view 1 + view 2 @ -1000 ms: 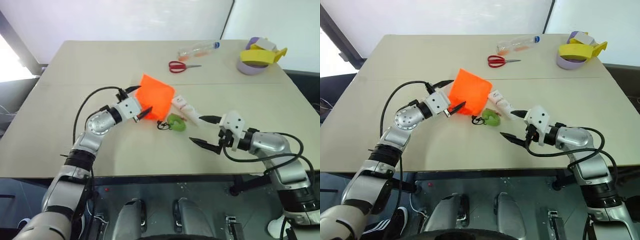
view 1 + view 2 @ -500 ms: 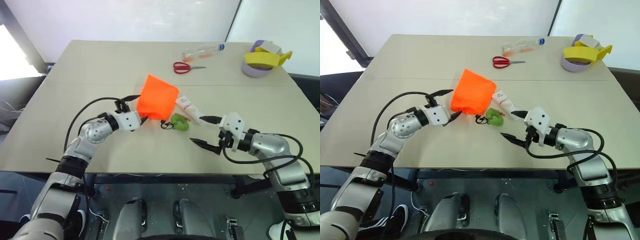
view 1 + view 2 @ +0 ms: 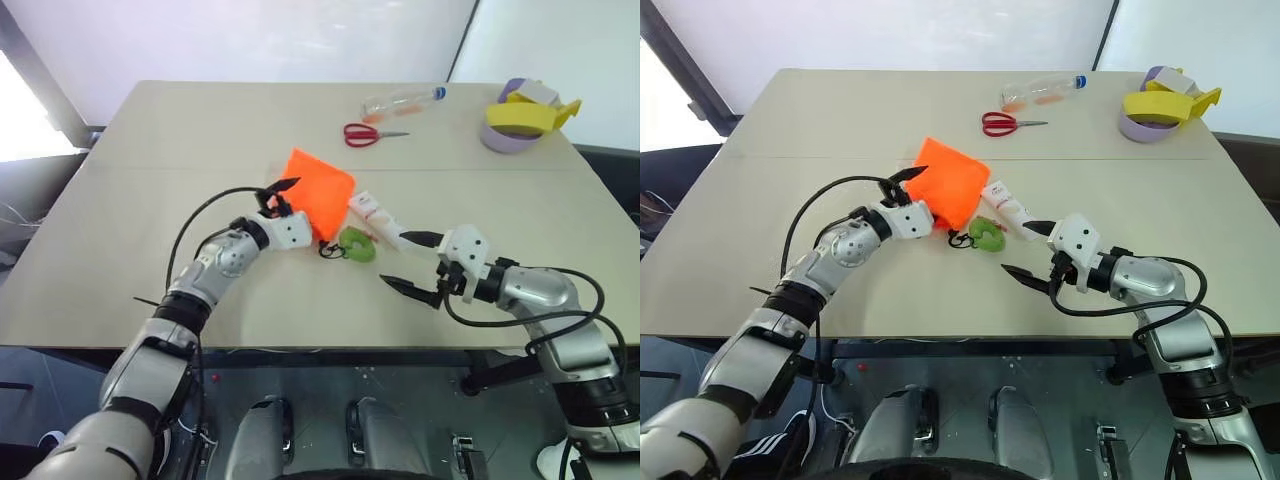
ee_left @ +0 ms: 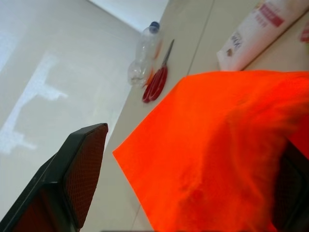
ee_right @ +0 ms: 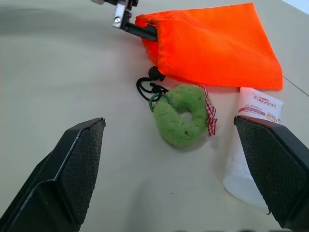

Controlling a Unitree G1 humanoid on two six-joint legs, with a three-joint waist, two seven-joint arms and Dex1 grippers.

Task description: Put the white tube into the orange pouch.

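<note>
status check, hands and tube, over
Left hand open, straddling orange pouch edge. Right hand open, empty. White tube on table beside pouch, nothing blocking it.

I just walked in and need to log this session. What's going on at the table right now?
A two-armed robot is working at a beige table. Its left gripper, fingers open, is at the gathered mouth of a bright orange fabric pouch, with fabric between the fingers. The right gripper hangs open just short of a small white squeeze tube, which lies on the table beside the pouch, not yet picked up. A green ring-shaped charm on the pouch's black cord lies between them.
</note>
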